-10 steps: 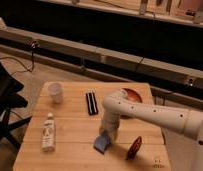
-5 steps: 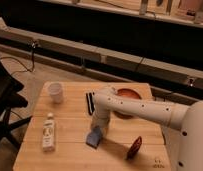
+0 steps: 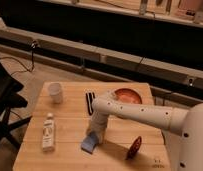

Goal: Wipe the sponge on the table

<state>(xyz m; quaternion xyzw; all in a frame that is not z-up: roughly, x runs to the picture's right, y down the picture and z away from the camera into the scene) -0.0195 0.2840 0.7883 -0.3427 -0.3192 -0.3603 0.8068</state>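
Note:
The light-blue sponge (image 3: 89,143) lies on the pale wooden table (image 3: 70,125), a little left of the middle near the front edge. My gripper (image 3: 93,136) comes down onto the sponge from above at the end of the white arm (image 3: 145,114), which reaches in from the right. The gripper sits directly on the sponge's upper right part and hides it there.
A white tube (image 3: 48,133) lies at the front left. A white cup (image 3: 55,92) stands at the back left. A black object (image 3: 88,102) and an orange-red bowl (image 3: 128,95) sit at the back. A dark red elongated object (image 3: 134,148) lies at the front right.
The arm has swept to the left across the table, and the sponge has slid left with the gripper.

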